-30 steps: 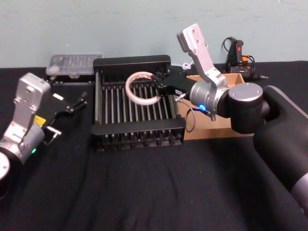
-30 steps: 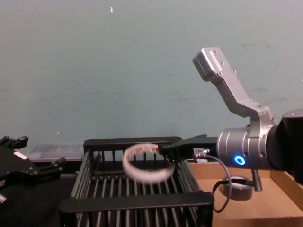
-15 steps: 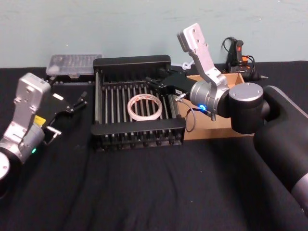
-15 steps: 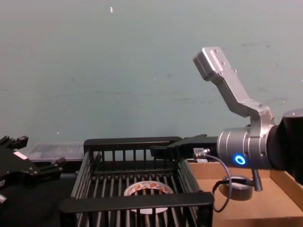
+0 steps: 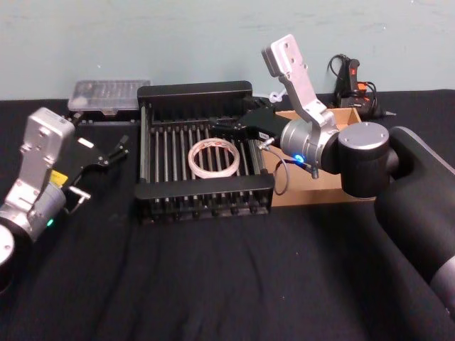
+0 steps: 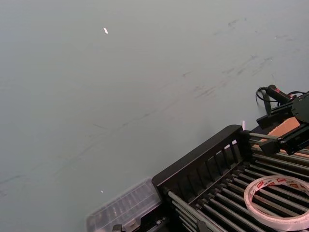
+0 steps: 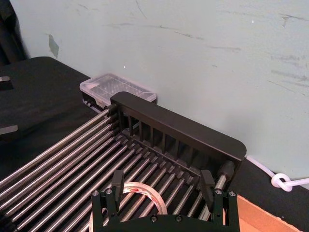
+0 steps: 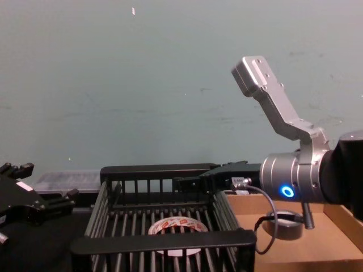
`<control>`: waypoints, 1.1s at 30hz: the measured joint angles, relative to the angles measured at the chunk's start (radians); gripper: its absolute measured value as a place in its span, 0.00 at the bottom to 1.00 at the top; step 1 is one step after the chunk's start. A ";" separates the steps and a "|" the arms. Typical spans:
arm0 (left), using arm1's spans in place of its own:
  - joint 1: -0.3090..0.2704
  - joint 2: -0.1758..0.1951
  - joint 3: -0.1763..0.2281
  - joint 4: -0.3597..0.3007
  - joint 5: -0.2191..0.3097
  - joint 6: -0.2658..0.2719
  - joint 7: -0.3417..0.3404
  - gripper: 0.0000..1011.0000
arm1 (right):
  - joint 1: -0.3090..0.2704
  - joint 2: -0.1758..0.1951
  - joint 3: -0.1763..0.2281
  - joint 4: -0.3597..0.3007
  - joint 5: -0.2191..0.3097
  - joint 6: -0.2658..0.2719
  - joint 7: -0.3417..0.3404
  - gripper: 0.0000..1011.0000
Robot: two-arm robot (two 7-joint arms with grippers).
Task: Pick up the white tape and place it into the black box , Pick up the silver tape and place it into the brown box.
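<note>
- Head view: we've got the white tape [image 5: 214, 158] lying flat on the slatted floor of the black box [image 5: 194, 92], about mid-frame. The right gripper [image 5: 222, 129] hangs over the box's right side, just above and right of the ring, jaws apart and holding nothing. The brown box [image 5: 334, 190] sits right of the crate, mostly behind the arm. The left gripper [image 5: 118, 149] is parked at the left edge, jaws open too.
- Left wrist view: the tape [image 6: 277, 200] shows at lower right on the metal bars.
- Right wrist view: both fingers [image 7: 117, 182] stick up at the bottom edge, spread wide, the tape [image 7: 140, 193] lying between and beyond them.
- Chest view: the silver tape [image 8: 285, 222] sits in the cardboard tray [image 8: 340, 249] at lower right, white ring [image 8: 177, 228] low in the crate [image 8: 159, 245].
</note>
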 joint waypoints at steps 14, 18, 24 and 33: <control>0.000 0.000 0.000 0.000 0.000 0.000 0.000 0.99 | -0.005 0.001 0.004 -0.006 -0.003 -0.002 0.006 0.99; 0.000 0.000 0.000 0.000 0.000 0.000 0.000 0.99 | -0.022 0.009 0.017 -0.033 -0.008 -0.009 0.013 0.99; 0.000 0.000 0.000 0.000 0.000 0.000 0.000 0.99 | -0.056 0.029 0.035 -0.095 -0.014 -0.032 0.020 0.99; 0.000 0.000 0.000 0.000 0.000 0.000 0.000 0.99 | -0.141 0.080 0.087 -0.224 -0.019 -0.080 0.002 0.99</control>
